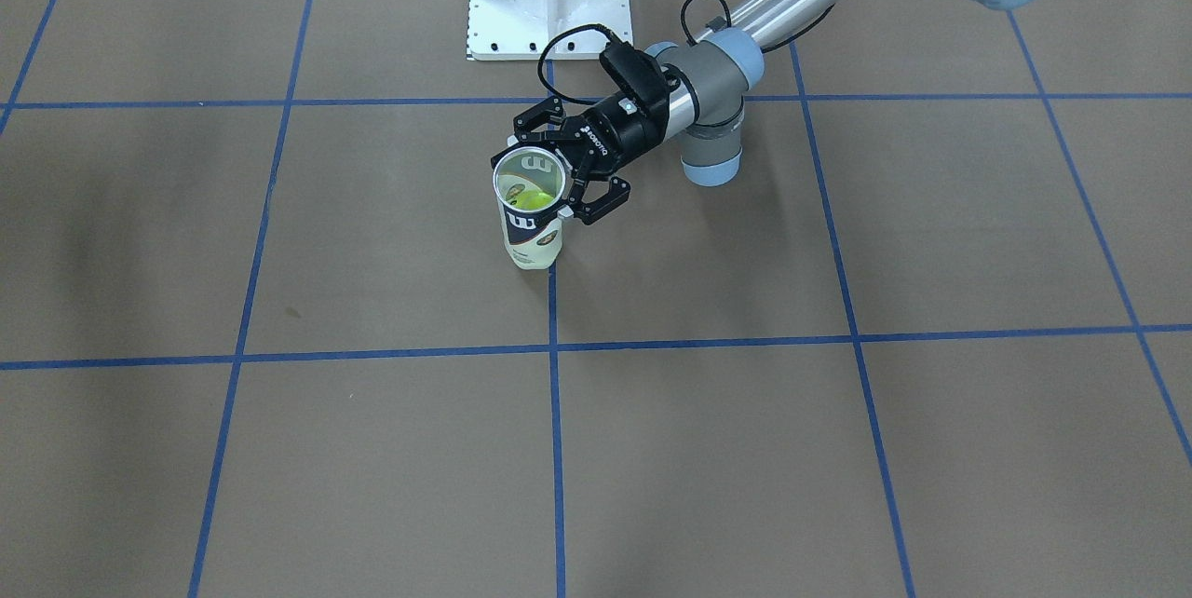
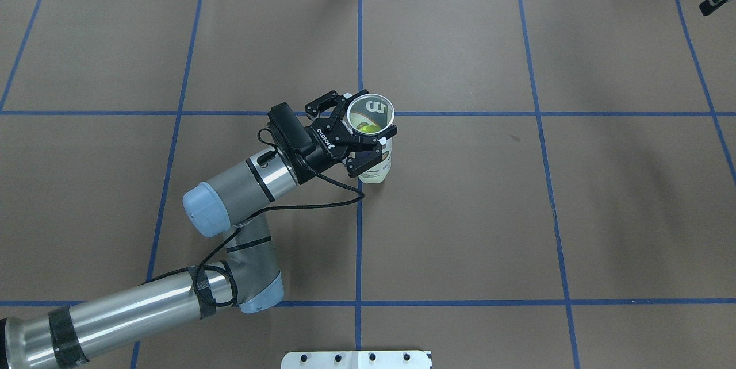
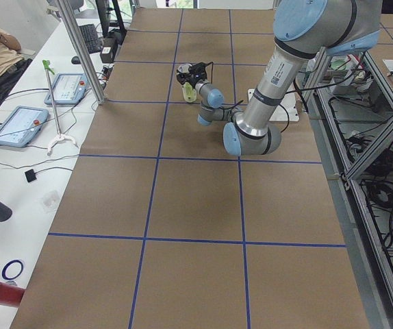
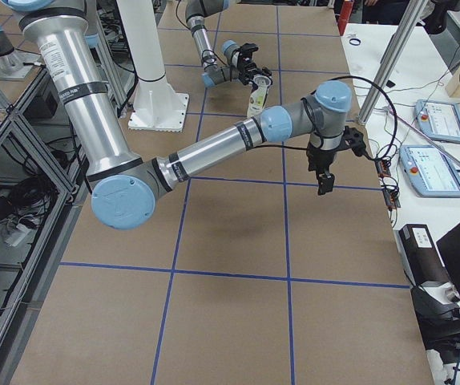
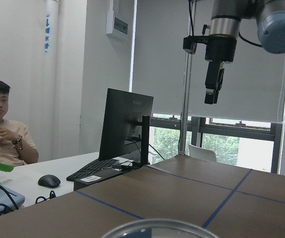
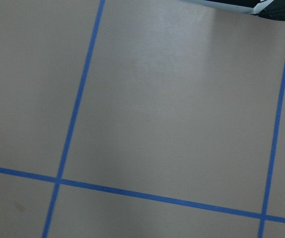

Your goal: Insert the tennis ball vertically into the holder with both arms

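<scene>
Nearest, saw left fingers [image 2: 325,103] apart, straddling holder [image 2: 382,165] just under rim; touch unclear. Found tennis ball [image 2: 366,126] low inside upright holder, at middle of table [image 2: 517,214]. Judged insertion done; next called for level backward retreat without tipping holder. Noted open room all round, table edges well off. Farthest, spotted right fingers [image 4: 323,180] raised; could not tell whether apart or together.
</scene>
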